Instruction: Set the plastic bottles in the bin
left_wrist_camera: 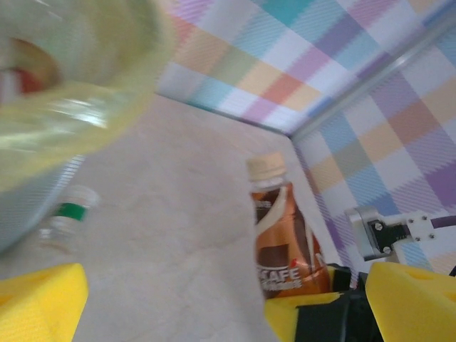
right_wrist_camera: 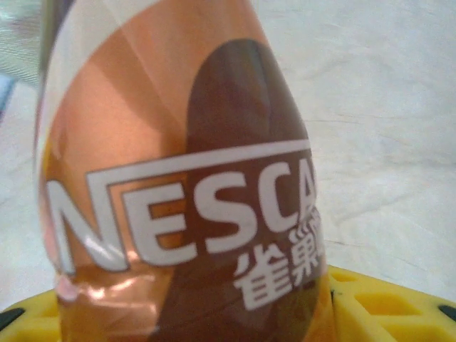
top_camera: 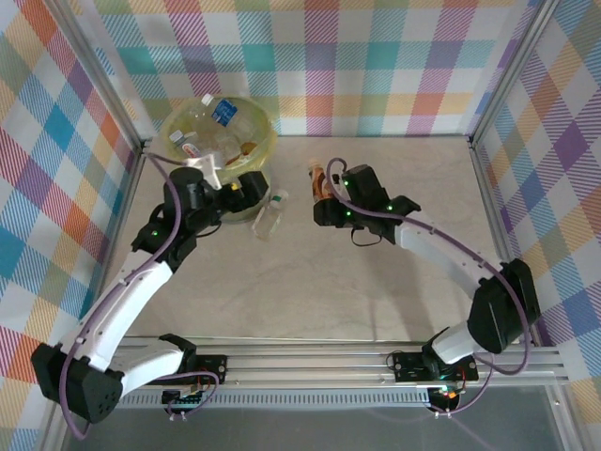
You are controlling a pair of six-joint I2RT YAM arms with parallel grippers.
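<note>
A brown coffee-label plastic bottle (top_camera: 321, 178) with a tan cap is held in the air above the table, right of the bin; it also shows in the left wrist view (left_wrist_camera: 283, 239). My right gripper (top_camera: 329, 201) is shut on its lower body, and the label (right_wrist_camera: 185, 178) sits right in front of the wrist camera between the yellow pads (right_wrist_camera: 385, 303). A clear bottle (top_camera: 269, 214) with a green band lies on the table beside the bin (top_camera: 266, 132), which holds several bottles. My left gripper (top_camera: 246, 188) hangs open and empty by the bin's near side, its pads (left_wrist_camera: 39, 303) far apart.
Checked walls close the table in at the back and both sides. The bin's yellow-green bag (left_wrist_camera: 85, 92) bulges close to my left wrist. Bare tabletop (top_camera: 310, 282) lies between the two arms.
</note>
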